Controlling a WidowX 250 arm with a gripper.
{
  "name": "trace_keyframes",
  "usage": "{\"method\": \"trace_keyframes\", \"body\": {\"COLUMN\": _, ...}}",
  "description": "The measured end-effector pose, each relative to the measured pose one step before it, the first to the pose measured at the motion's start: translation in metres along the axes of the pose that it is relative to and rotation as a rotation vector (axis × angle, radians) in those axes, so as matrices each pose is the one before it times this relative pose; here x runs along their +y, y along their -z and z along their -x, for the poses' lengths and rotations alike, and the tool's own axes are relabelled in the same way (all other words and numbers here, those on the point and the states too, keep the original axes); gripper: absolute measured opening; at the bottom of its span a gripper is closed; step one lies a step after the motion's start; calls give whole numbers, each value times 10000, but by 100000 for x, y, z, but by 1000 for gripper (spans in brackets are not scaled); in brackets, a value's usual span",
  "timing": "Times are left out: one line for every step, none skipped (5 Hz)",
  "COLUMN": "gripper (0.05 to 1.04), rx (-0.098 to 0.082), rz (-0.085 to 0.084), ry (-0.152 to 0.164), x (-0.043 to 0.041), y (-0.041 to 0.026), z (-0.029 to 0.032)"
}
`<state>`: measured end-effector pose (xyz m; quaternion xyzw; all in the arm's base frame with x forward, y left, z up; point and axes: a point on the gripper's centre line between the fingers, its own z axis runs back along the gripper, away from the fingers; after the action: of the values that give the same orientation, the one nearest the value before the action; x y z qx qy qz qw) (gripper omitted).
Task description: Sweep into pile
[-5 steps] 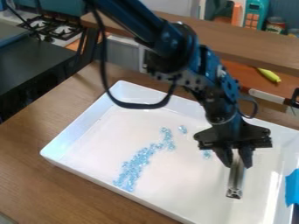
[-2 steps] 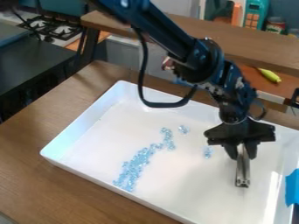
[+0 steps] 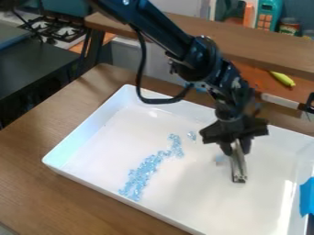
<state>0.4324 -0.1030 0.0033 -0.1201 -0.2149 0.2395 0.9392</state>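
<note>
Within the white tray (image 3: 98,147), aim for one compact heap; judge the piling as far from done, with most of the pale blue beads (image 3: 144,173) strung in a ragged trail from mid-tray toward the near left wall. Work from the black gripper (image 3: 237,150), poised over the tray's right half with fingers clenched around the upper end of a slim metallic tool (image 3: 238,167). Before any stroke, seat the tool's lower edge flat on the tray floor, with no telling contact from a gap there. Turn a broad side to the push, begin beyond the small clump (image 3: 219,159) just beside the tool, and go slow and level toward the trail. Probably gather the stray bit (image 3: 192,136) near the trail's far end next, then fold both ends inward. Avoid riding high, for fear of skipping beads; avoid haste, for fear of scattering; press lightly, to spare the tool a twist.

Under the tray, a brown wooden table (image 3: 49,202); beyond, a wooden ledge (image 3: 245,48); at upper left, a dark counter (image 3: 36,69) and a stove (image 3: 61,32); by the tray's right wall, something blue (image 3: 306,196); below the ledge, a yellow fruit-like piece (image 3: 283,79).
</note>
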Motion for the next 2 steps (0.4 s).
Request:
{"method": "trace_keyframes", "body": {"gripper": 337, "rx": -228, "rz": -89, "ry": -508, "x": 1183, "y": 4, "z": -632}}
{"method": "trace_keyframes", "body": {"gripper": 337, "rx": -250, "rz": -323, "ry": -683, "x": 2749, "y": -744, "z": -683}}
